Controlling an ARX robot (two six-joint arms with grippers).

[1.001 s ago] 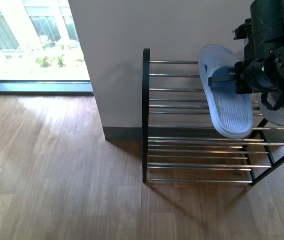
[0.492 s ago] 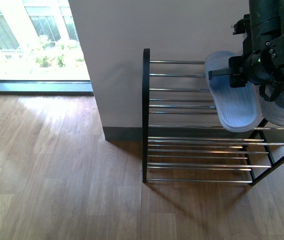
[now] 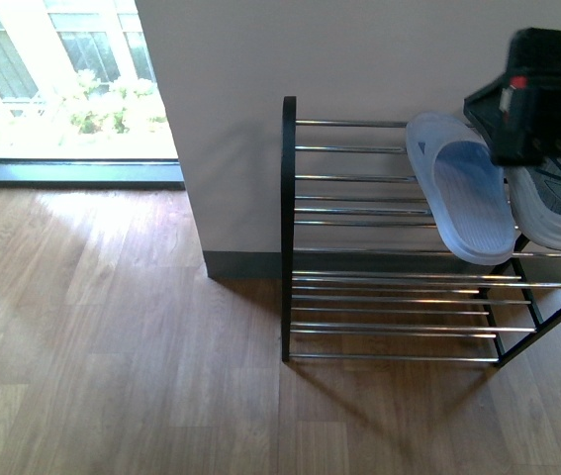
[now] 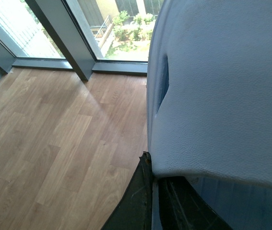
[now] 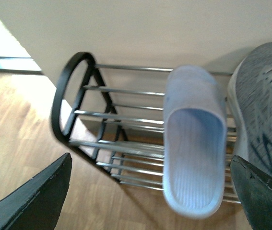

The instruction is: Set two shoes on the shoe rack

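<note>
- A low shoe rack with a black metal frame and silver rods stands on the wood plank floor, its back against the pale wall.
- On the rack's top tier lies a pale blue rubber slide sandal. It is sole down on the rods, with its strap end toward the wall and its heel end reaching the front rods.
- Just beside it on the same tier, toward the rack's right end, sits a grey knit lace-up sneaker with a thick white sole. The front view cuts off part of it, and I cannot tell whether the two shoes touch.
- The right wrist view looks down on the rack, with the slide and the sneaker lying side by side.
- The right gripper shows as a blurred black shape above the rack's right end. Its dark fingers are spread wide in the wrist view and hold nothing, well clear of both shoes.
- The left wrist view is largely filled by a pale blue textured surface with a narrow slit, pressed close to the camera.
- Dark parts of the left gripper meet the lower edge of that surface. Whether its fingers clamp it cannot be told.
- Behind it are the plank floor and a tall window.
</note>
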